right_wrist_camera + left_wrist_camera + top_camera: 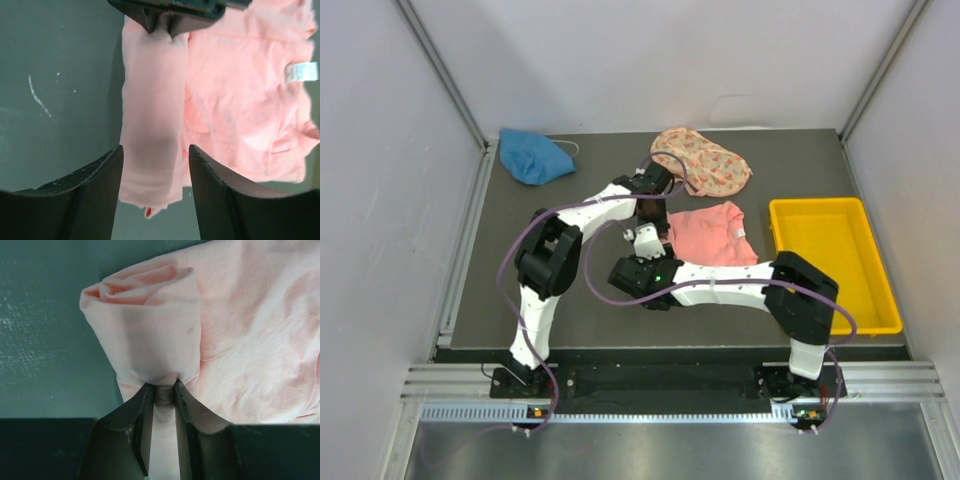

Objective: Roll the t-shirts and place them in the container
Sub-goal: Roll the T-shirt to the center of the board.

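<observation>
Bright, even light; salmon-pink t-shirt [150,150] softly blurred in wrist views

Three t-shirts [712,232], one tray [832,262]

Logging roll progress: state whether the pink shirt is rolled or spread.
Partly rolled: one edge of the pink shirt is wound into a tube pinched by the left gripper; the rest lies flat, tag showing.

The salmon-pink t-shirt [715,232] lies on the bench [490,255], one edge rolled into a tube; the blue shirt [533,156] and floral shirt [705,160] sit behind, seemingly bunched.
</observation>
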